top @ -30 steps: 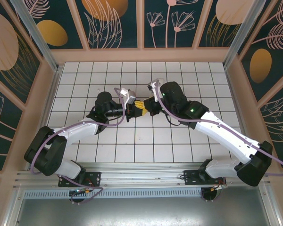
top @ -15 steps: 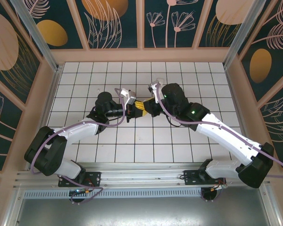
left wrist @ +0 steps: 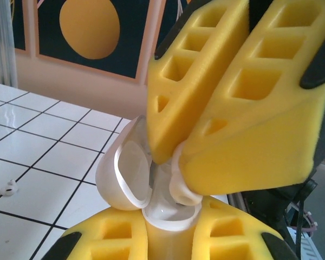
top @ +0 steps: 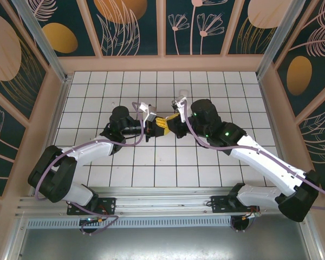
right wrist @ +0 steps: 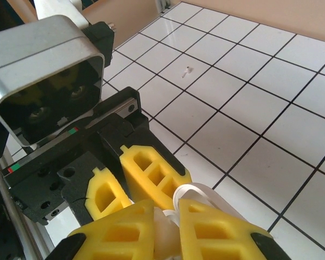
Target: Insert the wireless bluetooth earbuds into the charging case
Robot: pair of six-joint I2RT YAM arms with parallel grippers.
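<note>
right arm [top: 249, 151] shifted | charging case [left wrist: 165, 216] open | right claw [left wrist: 176, 158] pinching earbud [left wrist: 181, 188] in it

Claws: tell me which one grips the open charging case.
The left claw: its fingers clamp the charging case from below, lid open. The right claw instead pinches an earbud at the case's opening.

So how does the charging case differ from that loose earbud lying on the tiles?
The charging case is held up in the yellow fingers of the left gripper; the earbud lies free on the tiled table. The case is much bigger than the earbud. The case stands open, its lid swung back; the earbud is a single small bit. Both are white.
</note>
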